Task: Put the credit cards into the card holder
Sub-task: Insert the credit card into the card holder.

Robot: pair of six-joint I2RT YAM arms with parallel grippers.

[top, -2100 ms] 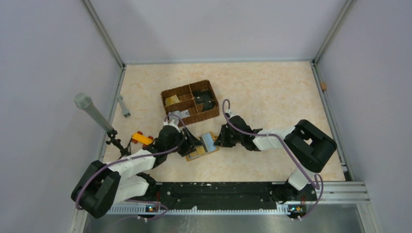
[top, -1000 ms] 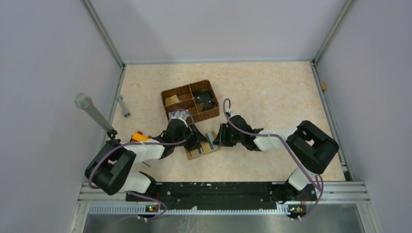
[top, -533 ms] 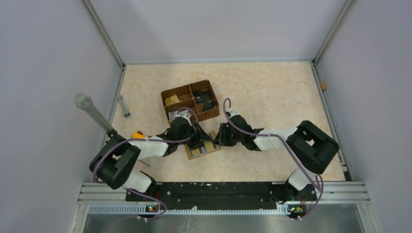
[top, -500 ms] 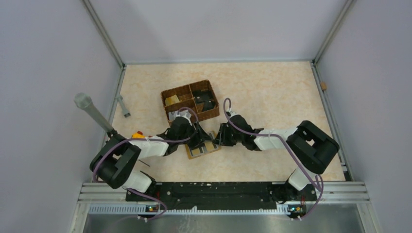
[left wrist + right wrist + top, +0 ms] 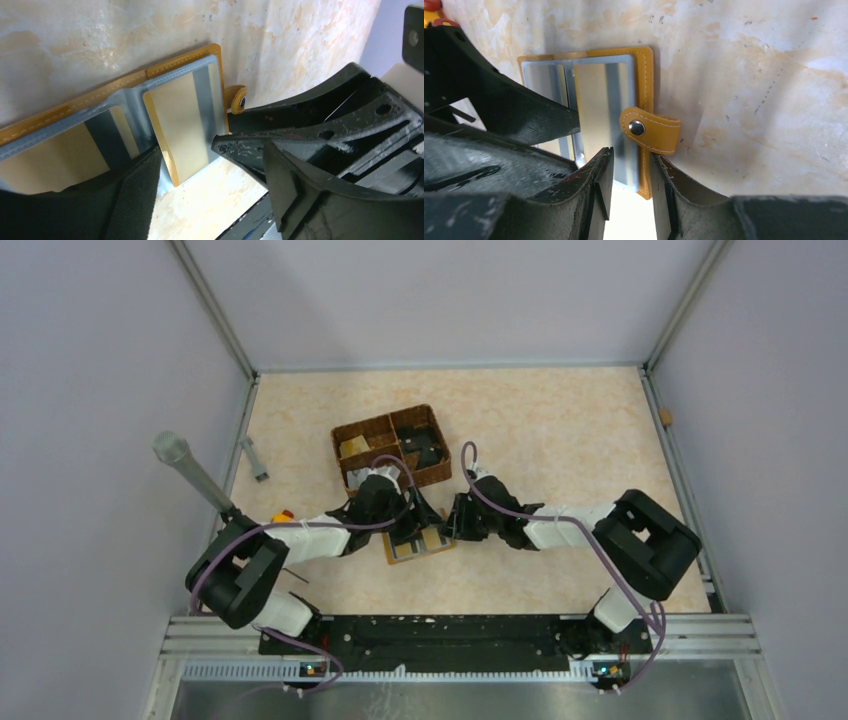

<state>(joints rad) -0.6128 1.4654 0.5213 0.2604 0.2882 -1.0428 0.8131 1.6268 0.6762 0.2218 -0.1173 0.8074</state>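
**Top view.** The card holder (image 5: 412, 551) lies open and flat on the table (image 5: 560, 440), just on the near side of the basket (image 5: 385, 417). Its long axis runs left to right, with the right end turned slightly toward the basket. Both arms meet over it. The left gripper (image 5: 412, 523) is above the half on the basket side. The right gripper (image 5: 452, 525) is at the end farther from the basket's middle.

**Left wrist view.** The left gripper's fingers stand spread wide with nothing between them, and the holder lies directly beneath. One pale credit card (image 5: 182, 130) sits in the pocket at the strap (image 5: 239, 99) end. A second shows in the neighbouring pocket. Each card's long axis runs across the holder's long axis.

**Right wrist view.** The right gripper's fingers stand close together with a narrow gap. They are set over the holder's near edge, just beside the strap. From this angle it cannot be told whether they pinch that edge, press on it or merely hover.

**Assessment.** The cards on view appear housed. The move ahead turns on the basket side. Should more cards lie that way, the left gripper is the nearer and is free. The right gripper is placed to steady the strap end
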